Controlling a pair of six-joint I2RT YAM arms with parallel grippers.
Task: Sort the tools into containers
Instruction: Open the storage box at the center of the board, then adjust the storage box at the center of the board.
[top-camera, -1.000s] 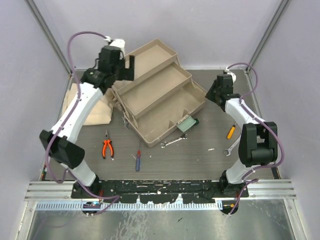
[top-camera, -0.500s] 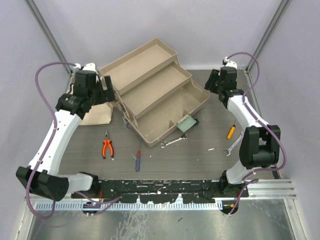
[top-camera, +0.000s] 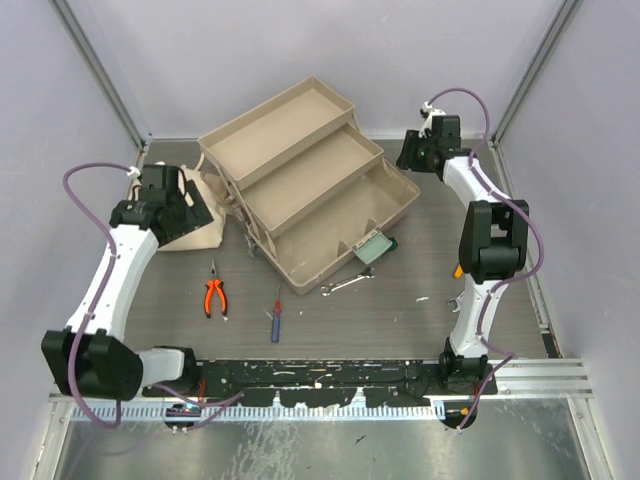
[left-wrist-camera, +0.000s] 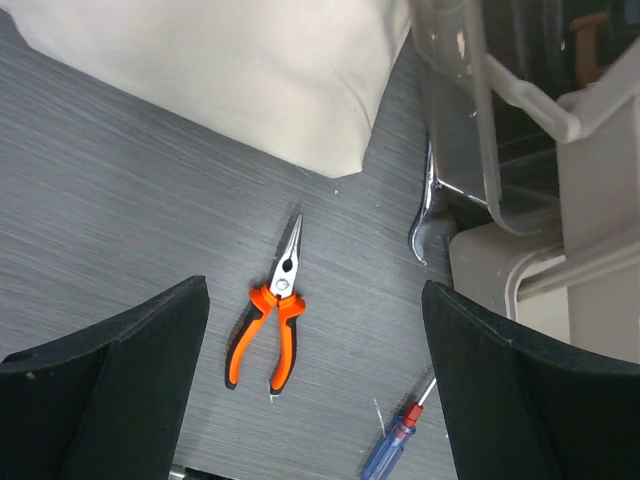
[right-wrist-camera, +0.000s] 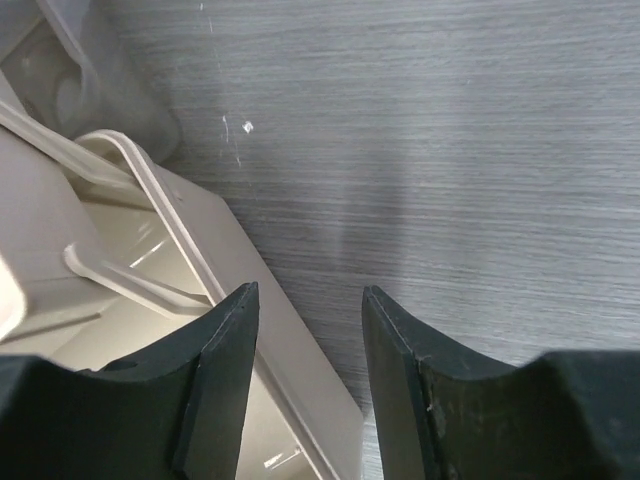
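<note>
The toolbox stands open mid-table with three stepped tan trays (top-camera: 330, 178), all empty, and a pale green latch (top-camera: 372, 246). Orange-handled pliers (top-camera: 214, 295) and a blue-red screwdriver (top-camera: 275, 323) lie on the table in front of it. A silver wrench (top-camera: 347, 284) lies by the latch. Another wrench (top-camera: 457, 301) and an orange-handled screwdriver (top-camera: 461, 265) lie at the right. My left gripper (top-camera: 200, 205) is open and empty over the left of the table. Its wrist view shows the pliers (left-wrist-camera: 272, 325) and screwdriver (left-wrist-camera: 393, 452) below it. My right gripper (top-camera: 408, 152) is open and empty at the toolbox's far right corner (right-wrist-camera: 300, 370).
A beige cloth (top-camera: 185, 235) lies left of the toolbox, also in the left wrist view (left-wrist-camera: 220, 70). A silver wrench (left-wrist-camera: 424, 215) lies against the toolbox's left side. Grey walls with metal posts close in the table on three sides.
My left arm swung from over the toolbox's top tray down and left to beside the cloth. My right gripper moved away from me toward the toolbox's far right corner.
</note>
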